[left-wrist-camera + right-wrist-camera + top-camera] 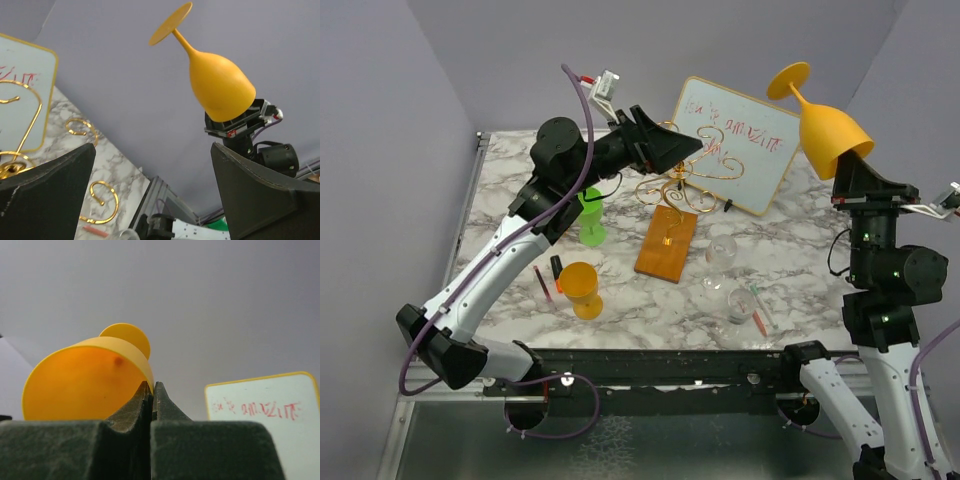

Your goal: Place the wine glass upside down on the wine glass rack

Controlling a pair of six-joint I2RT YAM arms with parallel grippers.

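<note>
Right tool (152, 389) pinches the wine glass (85, 385) by its rim, foot up, seemingly ready for hanging; left tool (686, 148), jaws apart, hovers by the wine glass rack (675, 190).

- You have an orange-yellow plastic wine glass (828, 120), one solid colour from foot to rim. The right wrist view shows a small dark spot inside it.
- Your wine glass rack (685, 185) is shiny gold wire on an orange-brown wooden base.
- The rectangular whiteboard (740, 145) is white with a gold edge and red handwriting.
- The marble-patterned tabletop (790, 270) is white with grey veins.
- On it you see a bright green plastic glass (592, 218), a second orange glass (582, 290), clear glasses (722, 252) and a thin red pen (542, 285).
- Your left gripper (152, 146) and right gripper (151, 390) are matte black.
- The arm links (485, 285) are white and black, with purple cables (585, 150).
- The walls (390, 150) are pale lavender-grey.
</note>
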